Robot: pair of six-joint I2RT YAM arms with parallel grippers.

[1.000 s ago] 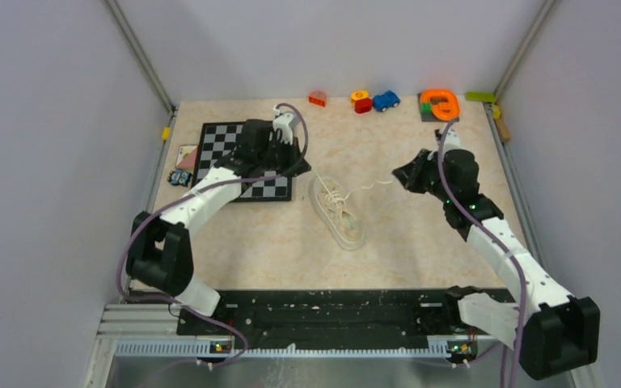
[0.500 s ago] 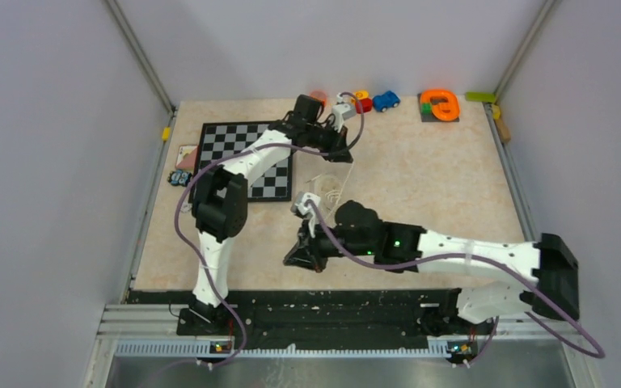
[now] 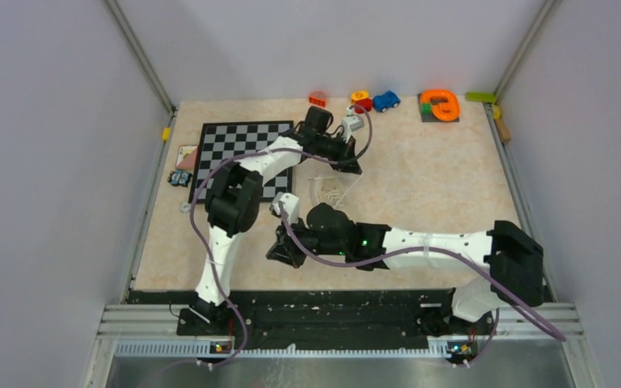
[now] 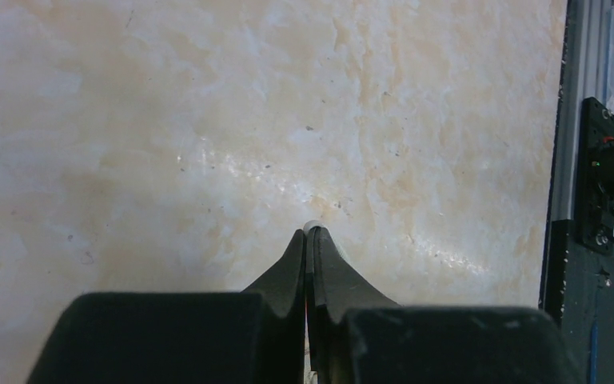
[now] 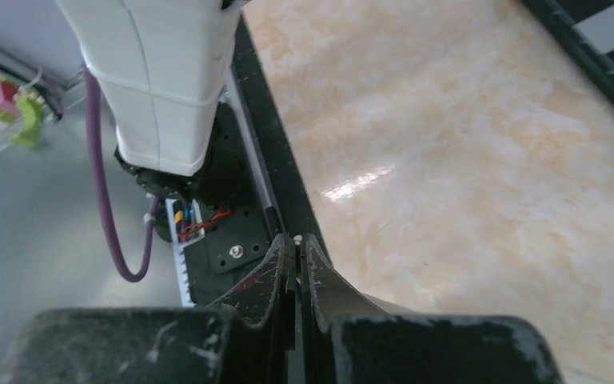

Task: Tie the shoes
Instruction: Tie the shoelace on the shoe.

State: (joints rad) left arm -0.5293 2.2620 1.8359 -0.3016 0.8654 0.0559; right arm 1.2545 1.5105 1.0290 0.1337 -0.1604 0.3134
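The cream shoe (image 3: pixel 329 192) lies mid-table, its near half hidden under my right arm. My arms are crossed over it. The left gripper (image 3: pixel 355 168) hangs just beyond the shoe to its far right, shut on a white lace end (image 4: pixel 311 227) that peeks out at the fingertips above bare table. The right gripper (image 3: pixel 278 254) is raised high at the shoe's near left, by the table's front edge. It is shut too, with a white lace tip (image 5: pixel 297 238) pinched between its fingertips. How the laces run over the shoe is too thin to make out.
A chessboard (image 3: pixel 238 152) lies at the back left, with cards (image 3: pixel 184 156) and a small toy car (image 3: pixel 179 179) beside it. Toys line the back edge: an orange block (image 3: pixel 317 99), a blue car (image 3: pixel 386 100), an orange piece (image 3: pixel 440 104). The black base rail (image 5: pixel 244 240) lies below the right gripper.
The arms have crossed. The left gripper swung from over the chessboard to the shoe's far right. The right gripper swept from the right side to the shoe's near left.
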